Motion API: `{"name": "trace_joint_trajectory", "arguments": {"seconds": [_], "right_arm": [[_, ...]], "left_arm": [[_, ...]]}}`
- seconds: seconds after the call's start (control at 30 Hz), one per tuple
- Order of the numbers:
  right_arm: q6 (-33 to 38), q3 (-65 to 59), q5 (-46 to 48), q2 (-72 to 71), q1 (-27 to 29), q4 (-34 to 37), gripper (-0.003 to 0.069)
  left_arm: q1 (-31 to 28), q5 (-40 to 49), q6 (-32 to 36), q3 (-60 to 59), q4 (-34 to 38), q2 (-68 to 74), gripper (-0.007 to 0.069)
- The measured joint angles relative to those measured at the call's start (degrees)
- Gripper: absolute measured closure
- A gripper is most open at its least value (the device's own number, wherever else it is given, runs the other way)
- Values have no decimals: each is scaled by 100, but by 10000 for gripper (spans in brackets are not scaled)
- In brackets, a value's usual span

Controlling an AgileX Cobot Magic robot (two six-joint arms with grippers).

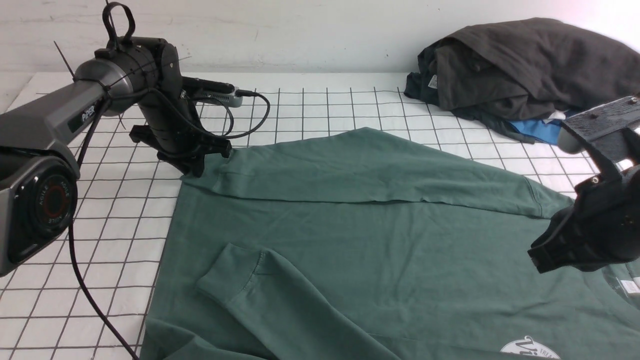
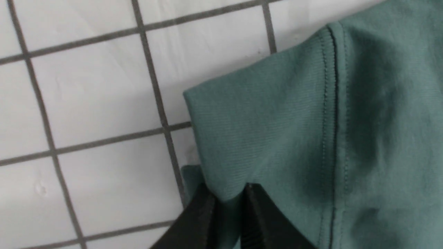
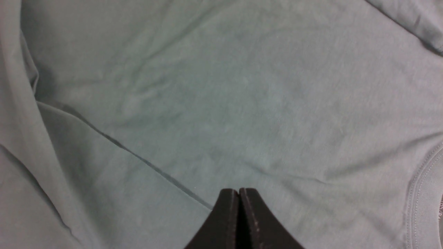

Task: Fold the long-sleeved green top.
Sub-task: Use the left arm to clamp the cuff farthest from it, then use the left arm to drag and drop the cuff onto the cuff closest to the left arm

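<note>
The green long-sleeved top (image 1: 350,240) lies spread on the gridded table, with a white logo (image 1: 527,350) at the near edge. One sleeve is folded across the body's far side, and its cuff (image 2: 259,121) ends at the left. My left gripper (image 1: 200,167) sits at that cuff, and in the left wrist view its jaws (image 2: 228,197) pinch a bulge of the ribbed fabric. The other sleeve's cuff (image 1: 230,275) lies on the body near the front. My right gripper (image 1: 537,260) hovers over the top's right part, shut and empty (image 3: 238,190), near the collar (image 3: 422,193).
A dark charcoal garment (image 1: 515,65) is piled at the back right with a bright blue garment (image 1: 540,131) under it. The white gridded table cover (image 1: 125,225) shows bare on the left. A black cable (image 1: 85,290) hangs from the left arm.
</note>
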State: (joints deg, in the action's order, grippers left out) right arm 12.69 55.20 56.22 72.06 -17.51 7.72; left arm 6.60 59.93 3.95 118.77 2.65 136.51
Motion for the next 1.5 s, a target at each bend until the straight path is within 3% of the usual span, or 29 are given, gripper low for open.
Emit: {"name": "trace_joint_trajectory", "arguments": {"seconds": [0.07, 0.23, 0.4, 0.47, 0.53, 0.7, 0.9, 1.03, 1.17, 1.3, 1.33, 1.4, 1.5], "right_arm": [[6, 0, 0, 0, 0, -6, 673], [65, 0, -45, 0, 0, -6, 673], [89, 4, -119, 0, 0, -6, 673], [89, 4, -121, 0, 0, -6, 673], [89, 11, -121, 0, 0, -6, 673], [89, 11, -116, -72, 0, 13, 673], [182, 11, -71, -224, 0, 188, 673], [249, 11, -12, -233, 0, 348, 673], [285, 11, 93, -233, 0, 387, 673], [289, 11, 378, -239, -5, 394, 673], [289, 11, 508, -288, -28, 400, 673], [289, 11, 672, -392, -137, 406, 673], [289, 11, 963, -571, -382, 422, 673]], "left_arm": [[6, 42, 12, 0, 16, -107, 610], [10, 342, 55, 0, 232, -274, 620], [10, 941, 472, -173, 1230, -761, 622], [19, 940, 709, -675, 1772, -1377, 622], [29, 940, 774, -1173, 1873, -1911, 622], [29, 846, 802, -3096, 1556, -3344, 622], [29, -251, 764, -5600, 1428, -4855, 622], [29, -826, 764, -6419, 1428, -5122, 615], [29, -1186, 792, -6795, 1428, -4995, 539], [29, -1229, 833, -6808, 1449, -4863, 397], [38, -1212, 901, -6808, 1483, -4878, 321], [109, -1134, 1033, -6813, 1490, -4990, 237], [393, -891, 1144, -6813, 1490, -5282, 175]]}}
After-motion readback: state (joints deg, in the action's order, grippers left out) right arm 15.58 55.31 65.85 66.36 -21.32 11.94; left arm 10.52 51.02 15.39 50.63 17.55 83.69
